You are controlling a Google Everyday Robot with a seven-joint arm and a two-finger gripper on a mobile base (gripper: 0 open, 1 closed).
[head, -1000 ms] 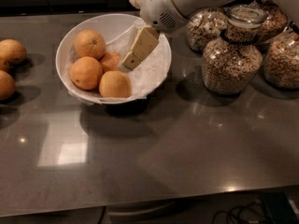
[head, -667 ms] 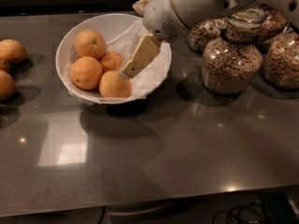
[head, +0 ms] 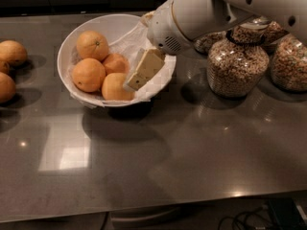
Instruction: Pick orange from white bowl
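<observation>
Orange lies at the bowl's front, just beside our hand; apart or together, we cannot tell. We judge it firm, light, rollable: grip across its middle.

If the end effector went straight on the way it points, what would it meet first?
Likely the front orange in the white bowl: the end effector is above the bowl, angled down-left, its tip right beside that orange. Depth is unclear.

White rounded arm; cream gripper over white bowl.
</observation>
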